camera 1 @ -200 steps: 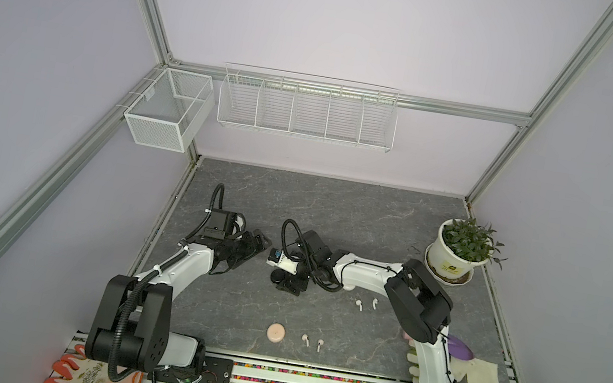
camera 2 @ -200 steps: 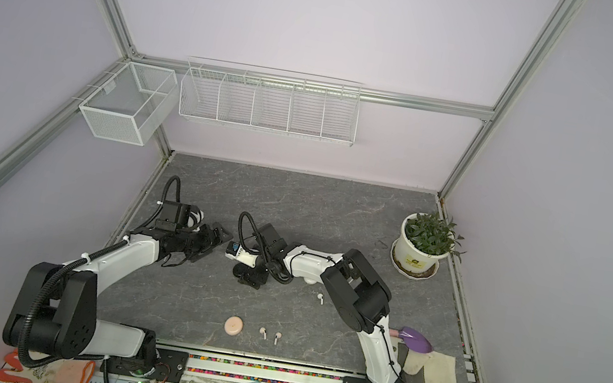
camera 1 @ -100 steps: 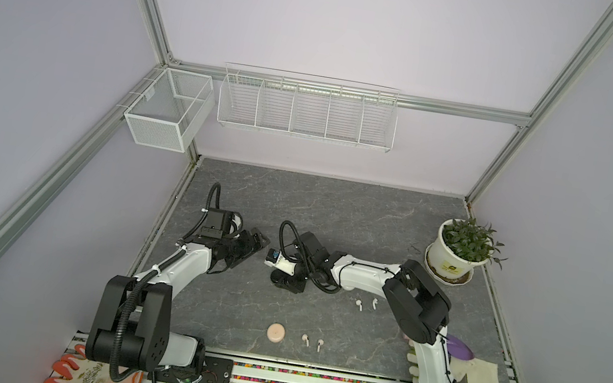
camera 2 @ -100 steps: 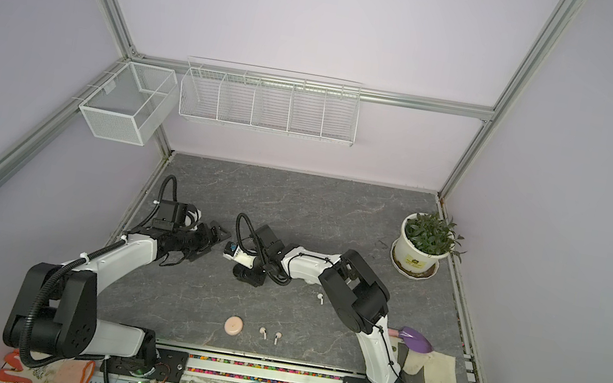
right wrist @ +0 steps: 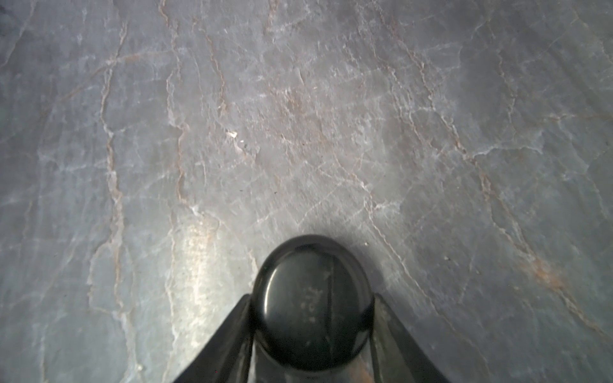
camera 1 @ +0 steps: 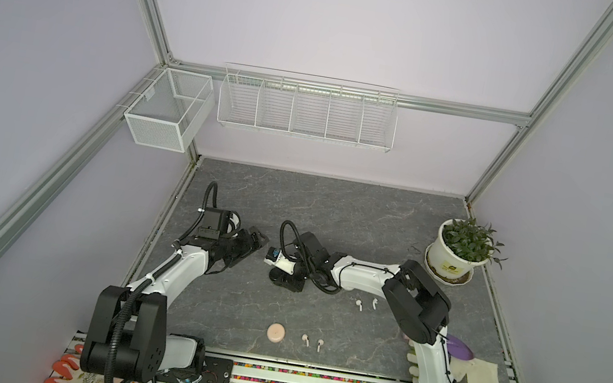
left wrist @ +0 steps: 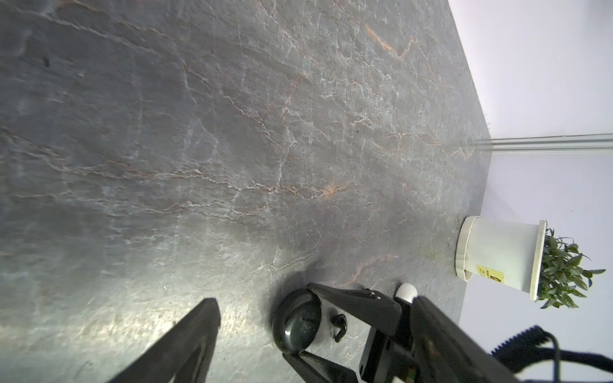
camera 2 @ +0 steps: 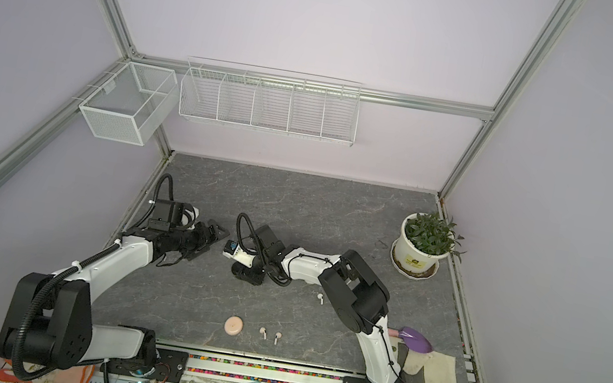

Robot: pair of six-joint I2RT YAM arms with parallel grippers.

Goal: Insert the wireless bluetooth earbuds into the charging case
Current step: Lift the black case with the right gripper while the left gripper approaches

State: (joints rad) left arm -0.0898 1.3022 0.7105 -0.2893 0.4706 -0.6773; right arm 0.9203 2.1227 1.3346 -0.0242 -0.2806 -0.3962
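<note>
right wrist view: the right claw (right wrist: 311, 298) pinches a closed round black case (right wrist: 311, 326), one finger on each side; its contents are hidden. in both top views the claw covers the case, near the middle of the desk (camera 1: 334, 214). the left wrist view shows a black earbud (left wrist: 339, 326) on the desk between those fingers, just behind the case. the left claw (camera 1: 249, 249) stands spread nearby, holding nothing. white earbuds (camera 1: 358, 305) lie beside the right arm (camera 1: 362, 273). pink earbuds (camera 1: 305, 340) and a closed pink case (camera 1: 276, 332) lie near the front edge.
</note>
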